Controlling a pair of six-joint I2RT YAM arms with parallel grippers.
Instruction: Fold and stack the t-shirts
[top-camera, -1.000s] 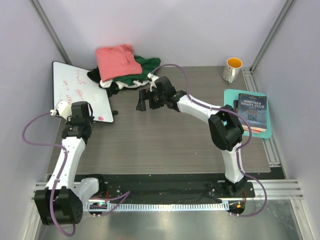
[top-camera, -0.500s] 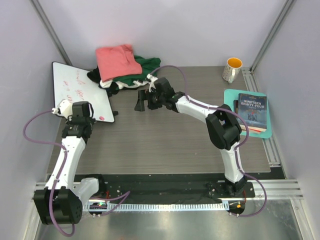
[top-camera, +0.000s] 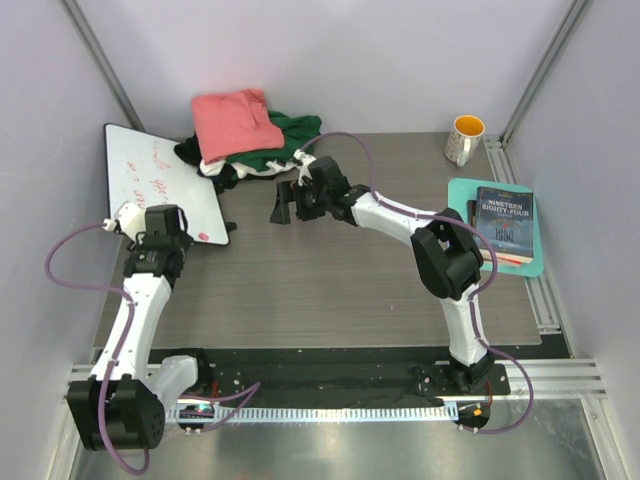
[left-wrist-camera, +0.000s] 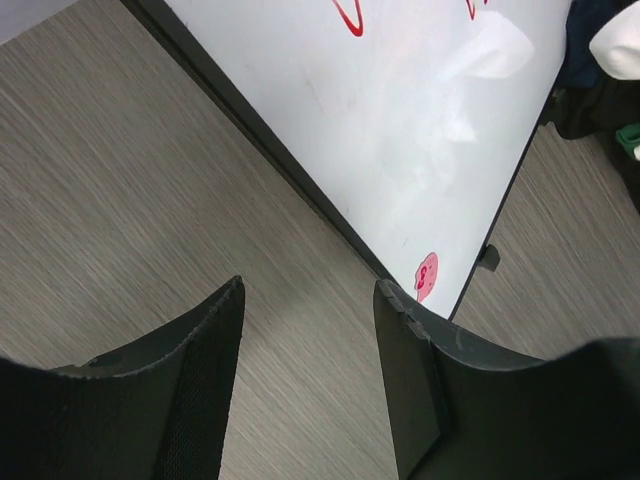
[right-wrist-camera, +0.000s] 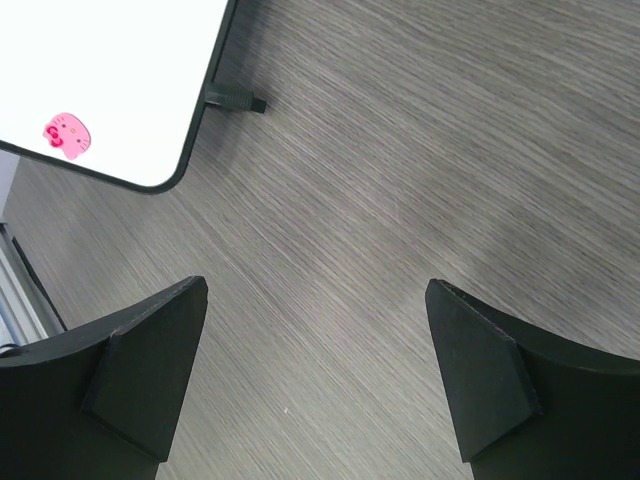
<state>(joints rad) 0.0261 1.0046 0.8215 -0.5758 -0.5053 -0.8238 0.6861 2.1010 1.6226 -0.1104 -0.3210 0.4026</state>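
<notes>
Though small, "NINETEEN EIGHTY-FOUR" on book

Wrist views low, seemingly sharing whiteboard

You've got four shirts in the heap at the back, far as I can count: one pink shirt, one green shirt, one white shirt, one black shirt. Plus one whiteboard with one pink sticker, one mug, one stack of books, one teal tray, and two arms, the left arm and the right arm.
</notes>
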